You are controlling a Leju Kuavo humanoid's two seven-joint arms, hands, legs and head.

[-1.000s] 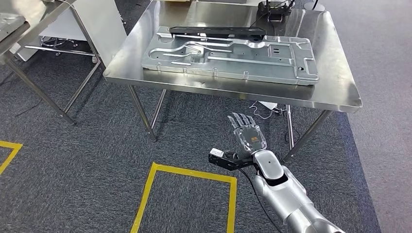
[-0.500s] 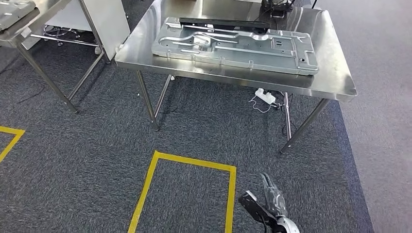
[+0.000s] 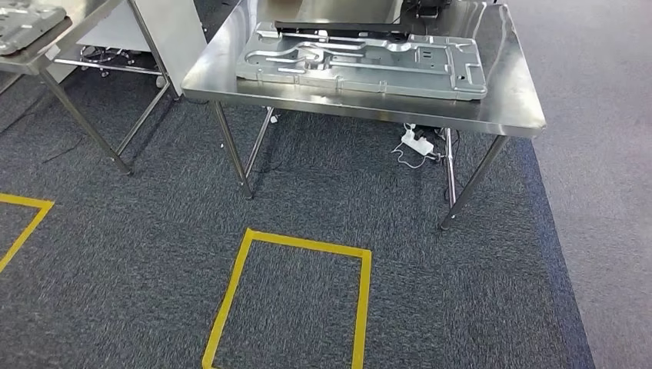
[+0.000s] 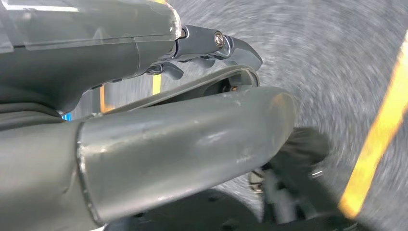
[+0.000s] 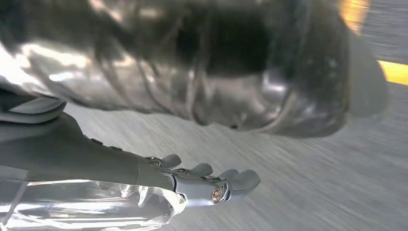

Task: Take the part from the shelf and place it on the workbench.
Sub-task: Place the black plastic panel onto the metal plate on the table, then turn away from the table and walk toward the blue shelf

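Observation:
The part, a large flat pressed-metal panel, lies on the steel workbench at the top of the head view. A black bar sits just behind it. My left hand hangs above the dark carpet in the left wrist view, with its thick thumb in front and its fingers stretched out, holding nothing. My right hand shows in the right wrist view with its fingers straight and nothing in it, over blurred carpet.
A second steel table at the far left carries another metal panel. A yellow tape rectangle marks the carpet before the workbench. A white power strip and cables lie under the workbench.
My right arm has dropped down out of the head view. The camera has moved, so the workbench now sits higher in the picture.

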